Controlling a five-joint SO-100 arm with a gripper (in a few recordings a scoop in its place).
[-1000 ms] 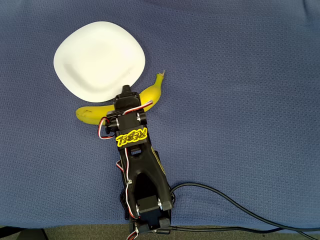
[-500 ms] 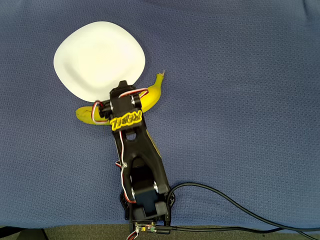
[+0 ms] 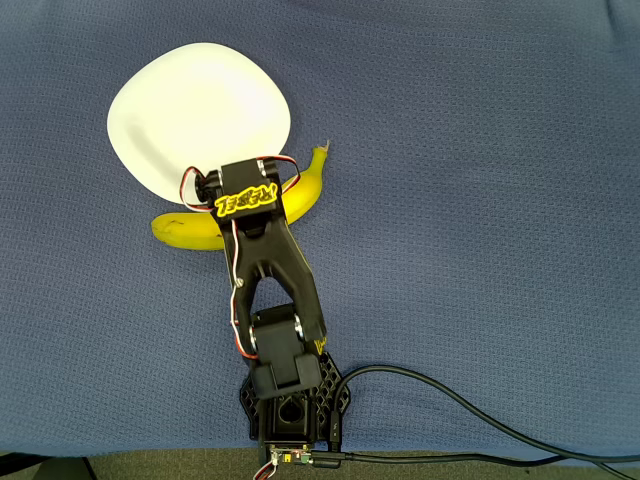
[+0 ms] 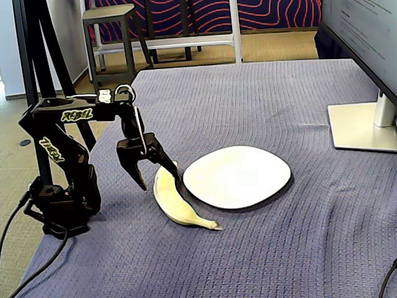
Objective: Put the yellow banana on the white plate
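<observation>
The yellow banana (image 3: 180, 230) lies on the blue cloth just below the white plate (image 3: 190, 100) in the overhead view, its stem tip pointing up to the right. My arm's wrist (image 3: 246, 198) covers the banana's middle there. In the fixed view my gripper (image 4: 160, 184) hangs open, one finger on each side of the banana (image 4: 177, 208) near its far end, tips close to the cloth. The plate (image 4: 239, 177) sits empty right beside the banana, to the right. I cannot tell whether the fingers touch the fruit.
A monitor foot (image 4: 363, 127) stands on the table's right side. Black cables (image 3: 450, 405) run from the arm's base (image 3: 290, 400) toward the lower right. A stool (image 4: 111, 25) and black tripod legs (image 4: 34, 62) stand beyond the table.
The arm has stretched forward, carrying the wrist up the overhead picture until it sits over the banana's middle. Banana and plate have stayed where they were.
</observation>
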